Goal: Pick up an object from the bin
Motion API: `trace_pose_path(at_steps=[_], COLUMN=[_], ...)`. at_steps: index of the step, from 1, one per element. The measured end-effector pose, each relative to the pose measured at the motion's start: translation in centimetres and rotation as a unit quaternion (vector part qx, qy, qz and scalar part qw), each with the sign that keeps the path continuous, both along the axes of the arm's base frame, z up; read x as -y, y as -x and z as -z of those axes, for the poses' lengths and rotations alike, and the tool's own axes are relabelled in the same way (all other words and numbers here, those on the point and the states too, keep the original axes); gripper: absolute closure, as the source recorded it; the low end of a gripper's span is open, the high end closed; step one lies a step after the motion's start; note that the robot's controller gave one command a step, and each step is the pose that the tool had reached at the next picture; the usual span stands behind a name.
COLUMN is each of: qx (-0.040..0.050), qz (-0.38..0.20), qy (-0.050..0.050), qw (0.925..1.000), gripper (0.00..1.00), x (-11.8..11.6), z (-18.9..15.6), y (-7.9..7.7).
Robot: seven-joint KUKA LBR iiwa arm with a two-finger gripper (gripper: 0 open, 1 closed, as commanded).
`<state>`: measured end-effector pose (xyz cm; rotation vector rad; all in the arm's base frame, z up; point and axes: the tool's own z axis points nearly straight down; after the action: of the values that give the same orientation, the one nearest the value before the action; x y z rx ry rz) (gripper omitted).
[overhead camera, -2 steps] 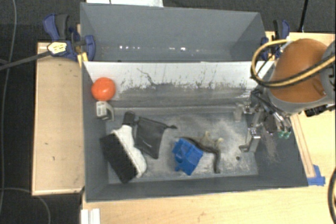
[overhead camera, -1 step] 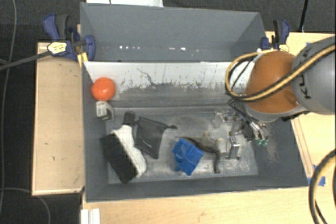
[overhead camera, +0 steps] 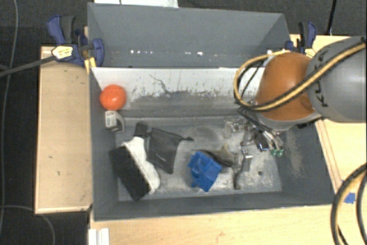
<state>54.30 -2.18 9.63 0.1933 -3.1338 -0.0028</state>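
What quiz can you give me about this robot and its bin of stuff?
1. True or false: the orange ball lies in the far left corner of the bin.
2. Fill in: the black-and-white block lies at the bin's near ____ corner.
3. Which thing lies nearest the gripper? A) orange ball B) blue lump C) black-and-white block

Key: 1 true; 2 left; 3 B.
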Motion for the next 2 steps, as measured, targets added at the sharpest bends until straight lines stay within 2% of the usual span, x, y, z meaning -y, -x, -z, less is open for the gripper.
trace_pose_path(at_steps=[1,2], qx=[0.0031,0.0013], qz=[0.062,0.013], qy=[0.001,0.000], qw=[0.9980,0.9999], gripper=[0.00,0.00], x=[-2.3,-0.6], z=[-0.8,2.3], y=[0.8,-0.4])
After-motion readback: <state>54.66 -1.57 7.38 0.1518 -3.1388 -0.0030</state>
